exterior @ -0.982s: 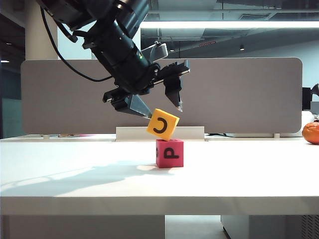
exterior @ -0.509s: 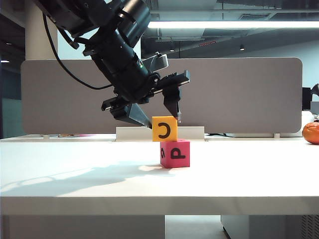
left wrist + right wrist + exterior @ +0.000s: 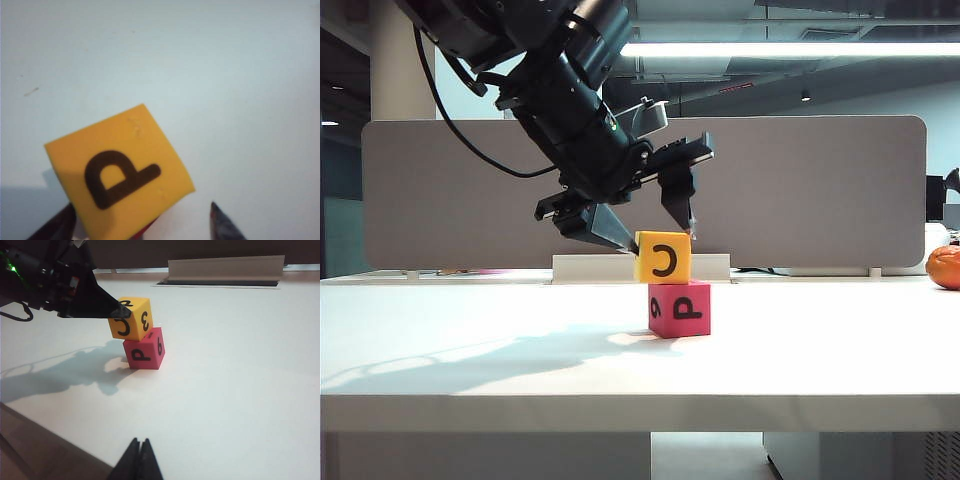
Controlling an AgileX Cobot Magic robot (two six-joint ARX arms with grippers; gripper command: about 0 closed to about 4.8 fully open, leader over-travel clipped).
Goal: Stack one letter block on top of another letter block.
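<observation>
- Yellow-orange letter block sits on top of the pink-red letter block, offset a little to the left so its left edge overhangs; the pair stands near the middle of the white table.
- Its faces carry black characters: a "C" toward the exterior camera, a "3" on the side seen from the right wrist view, and a "P" on the top face in the left wrist view.
- Pink-red block shows a "P" lying on its side at the front and a "9" on an adjacent face; it rests flat on the table.
- Left gripper hangs just above the yellow block, reaching down from the upper left, with its jaws spread to either side of the block's top. One fingertip is at the block's upper left corner; whether it touches cannot be told. The other finger stands by the upper right corner, with no grip on the block.
- Right gripper is low and on the near side of the table, well apart from the stack, its two fingers pressed together with nothing between them.
- An orange fruit lies at the far right edge of the table.
</observation>
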